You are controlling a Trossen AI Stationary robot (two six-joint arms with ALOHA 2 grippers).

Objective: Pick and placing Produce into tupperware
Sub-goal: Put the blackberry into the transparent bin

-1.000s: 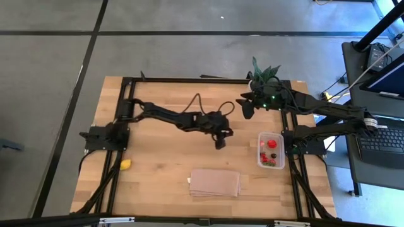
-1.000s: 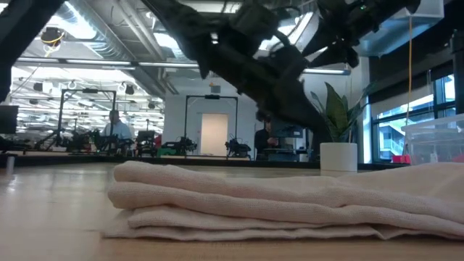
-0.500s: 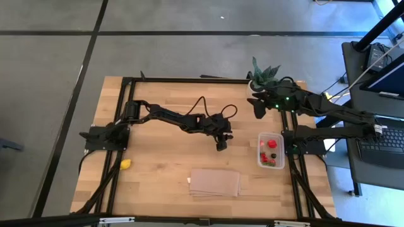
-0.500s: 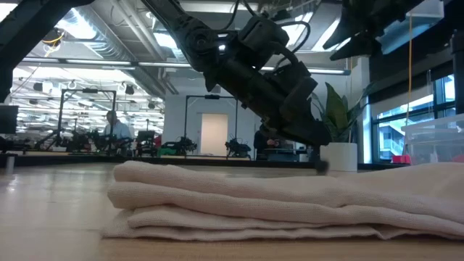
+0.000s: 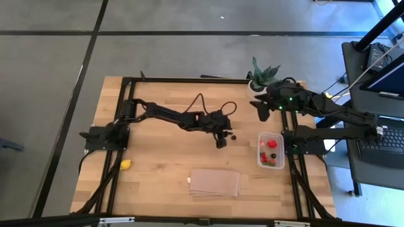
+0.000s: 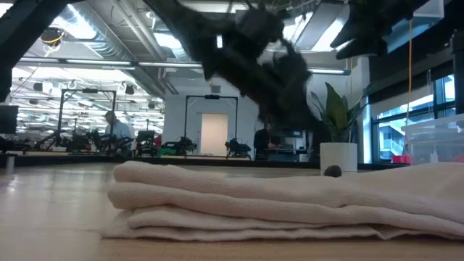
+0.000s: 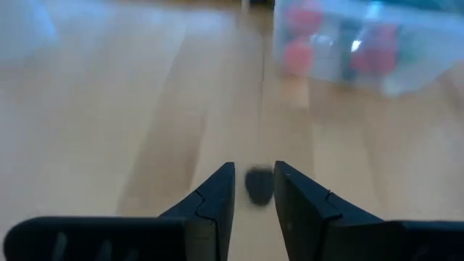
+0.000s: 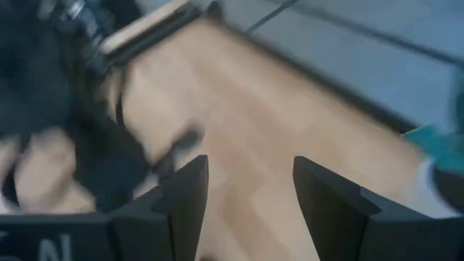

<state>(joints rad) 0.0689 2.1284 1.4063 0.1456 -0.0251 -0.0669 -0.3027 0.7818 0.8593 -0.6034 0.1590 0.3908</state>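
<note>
I have the left gripper (image 7: 254,190) mid-table, fingers narrowly parted above and just short of a dark berry (image 5: 233,135) that lies loose on the wood, the tupperware (image 5: 271,150) at its three o'clock. The right gripper (image 8: 250,190) waits half open near the potted plant (image 5: 262,74), clear of the approach. A yellow piece (image 5: 125,164) sits far off at eight o'clock.

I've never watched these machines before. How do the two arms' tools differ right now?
The left tool hangs over the middle of the table, by a dark berry; the right tool hangs near the potted plant. The left's fingers stand narrowly apart, the right's about half open. Both are dark, two-fingered and hold nothing.
</note>
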